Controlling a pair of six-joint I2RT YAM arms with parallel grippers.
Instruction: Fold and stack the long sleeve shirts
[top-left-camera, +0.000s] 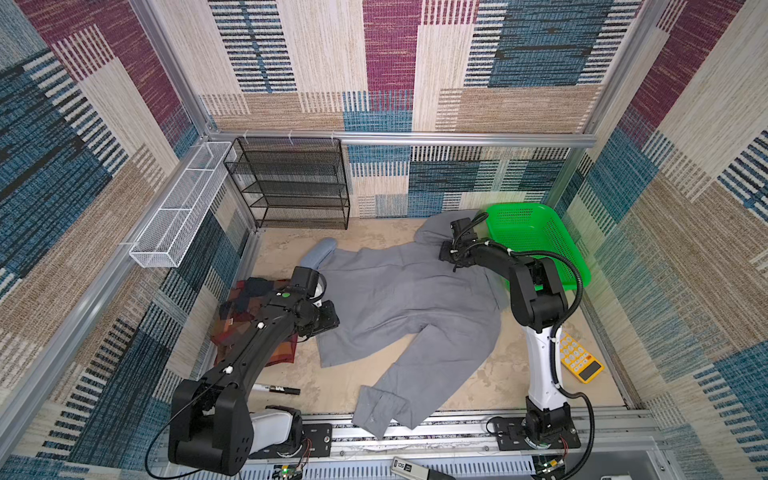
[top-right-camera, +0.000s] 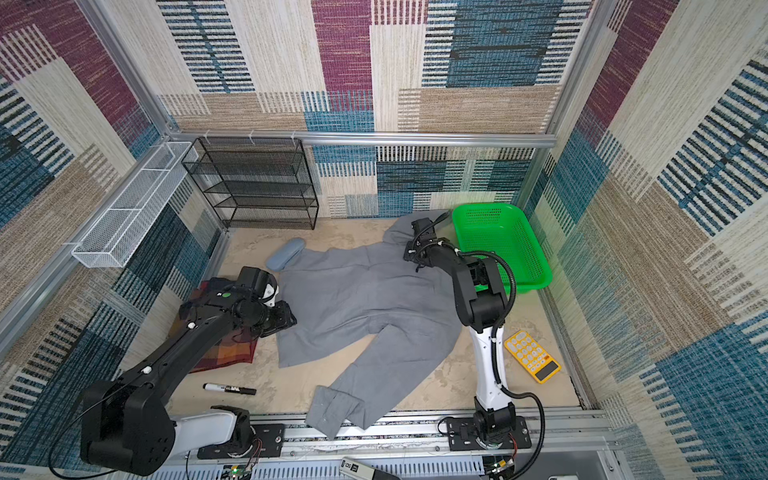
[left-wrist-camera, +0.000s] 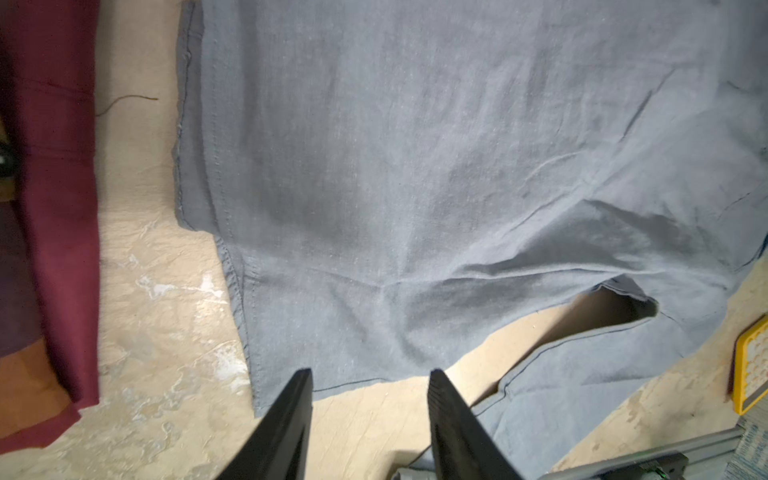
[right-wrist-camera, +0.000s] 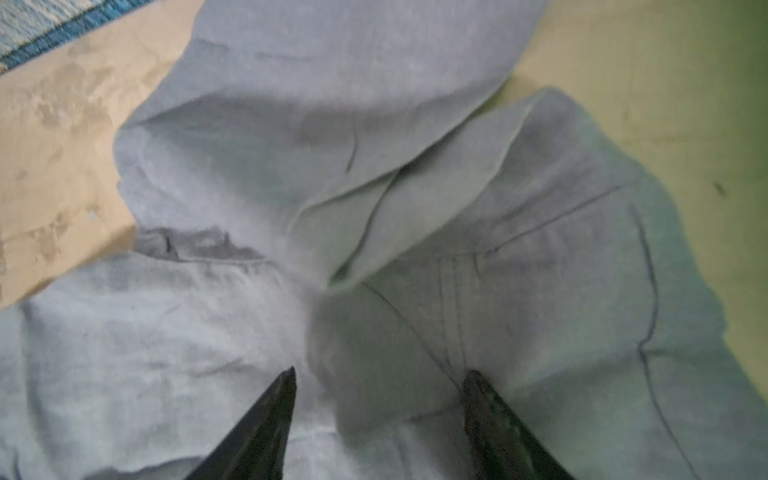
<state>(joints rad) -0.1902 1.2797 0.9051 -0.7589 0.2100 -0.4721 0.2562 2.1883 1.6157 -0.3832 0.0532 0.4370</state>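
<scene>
Beige tabletop (top-left-camera: 340, 386), left gripper (left-wrist-camera: 370, 374) half parted, empty, over grey shirt (left-wrist-camera: 415, 166) hem, right gripper (right-wrist-camera: 378, 374) wider, empty, over its folds

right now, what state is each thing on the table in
plain grey collared cloth shirt: unfolded, spread out, one sleeve over the front rail
patchwork plaid shirt: compact pile, partly under left arm
green plastic basket: upright, empty
left pincer: open, above grey shirt's hem
right pincer: open, above its bunched upper end
yellow calculator: face up

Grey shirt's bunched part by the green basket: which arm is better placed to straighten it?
Probably the right: the right hand hangs open above that bunched part, while the left hand is open by the opposite hem of the grey shirt.
</scene>
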